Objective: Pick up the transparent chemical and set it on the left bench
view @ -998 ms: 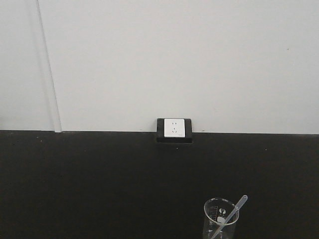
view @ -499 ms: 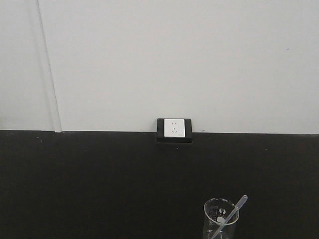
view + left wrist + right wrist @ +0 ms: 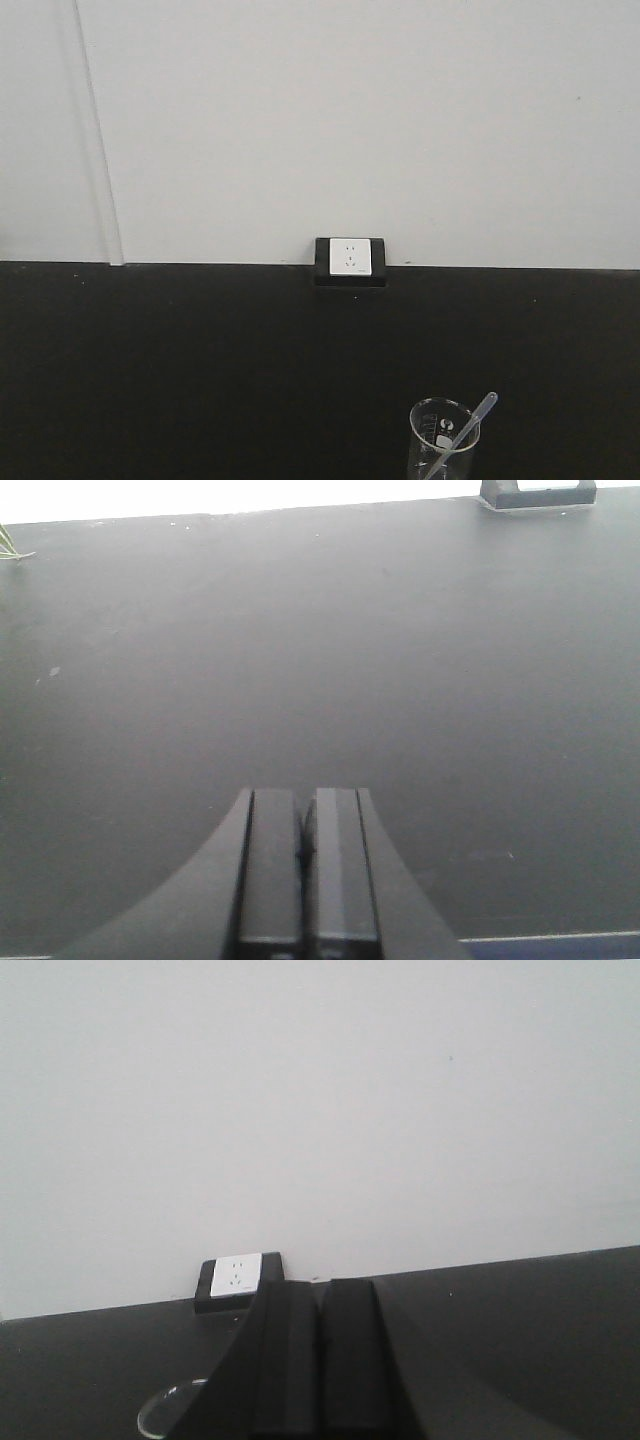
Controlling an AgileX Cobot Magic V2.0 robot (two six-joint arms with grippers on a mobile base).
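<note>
A white wall socket [image 3: 349,257] in a black housing sits at the back edge of the black worktop [image 3: 200,370], slightly right of its middle, against the plain white wall [image 3: 350,120]. A thin white vertical strip [image 3: 100,150] runs down the wall to the worktop's back edge near the left. In the left wrist view a small green sliver [image 3: 10,545] shows at the worktop's far left corner.

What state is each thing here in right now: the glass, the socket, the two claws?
Beaker: upright on the worktop, not held.
Pipette: leaning inside the beaker.
Wall socket: nothing plugged in.
Left claw: shut, empty.
Right claw: shut, empty.
</note>
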